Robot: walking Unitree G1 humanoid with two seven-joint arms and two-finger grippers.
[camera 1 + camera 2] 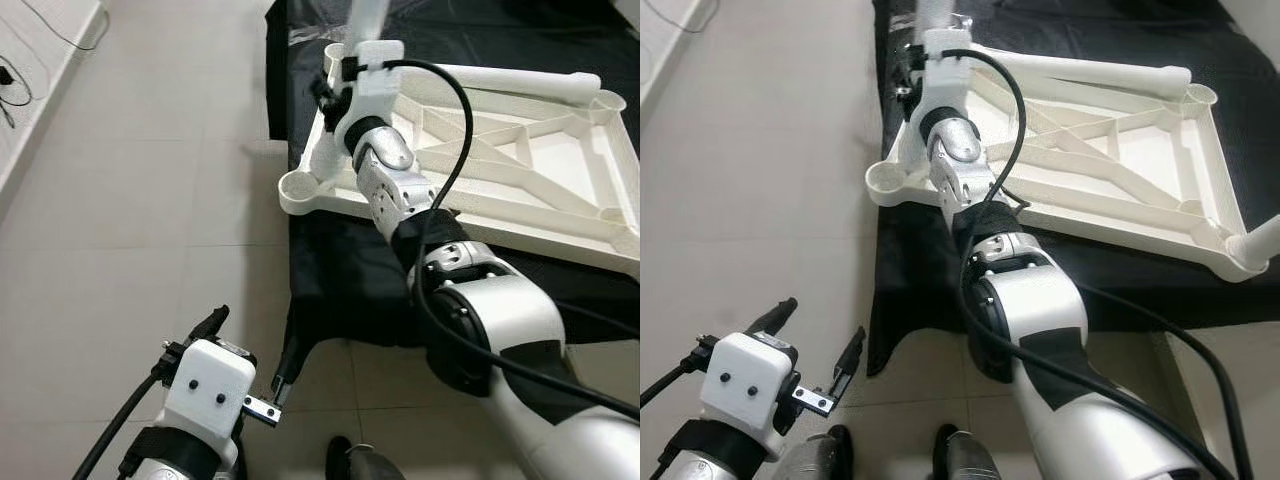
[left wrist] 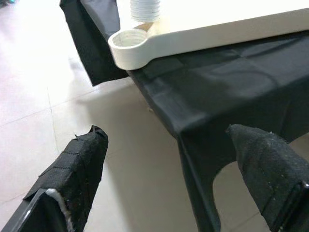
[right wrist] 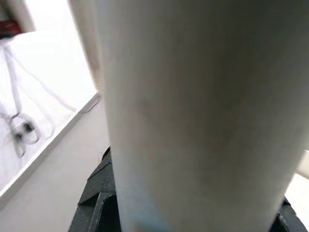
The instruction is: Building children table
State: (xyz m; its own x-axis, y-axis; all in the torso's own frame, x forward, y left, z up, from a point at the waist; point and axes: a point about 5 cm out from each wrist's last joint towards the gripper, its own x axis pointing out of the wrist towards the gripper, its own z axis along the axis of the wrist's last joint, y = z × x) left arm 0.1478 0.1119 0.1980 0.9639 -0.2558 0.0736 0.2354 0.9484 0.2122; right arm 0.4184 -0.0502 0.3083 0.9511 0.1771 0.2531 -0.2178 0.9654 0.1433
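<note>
The white table top (image 1: 470,215) lies upside down on a black cloth (image 1: 340,270), its ribs facing up. An empty round socket (image 1: 298,186) marks its near left corner. At the near left corner my right gripper (image 1: 345,80) is shut on a white table leg (image 1: 368,20), held upright; the leg (image 3: 193,111) looms close in the right wrist view. Its threaded end (image 2: 145,9) shows just behind the socket (image 2: 128,41) in the left wrist view. My left gripper (image 1: 248,345) hangs open and holds nothing, high over the floor by the cloth's near left corner.
A second white leg (image 1: 520,80) lies along the table top's far edge, and another leg (image 1: 1260,240) pokes up at the right corner. Pale floor tiles (image 1: 150,200) stretch to the left. Cables (image 1: 15,80) lie by the left wall.
</note>
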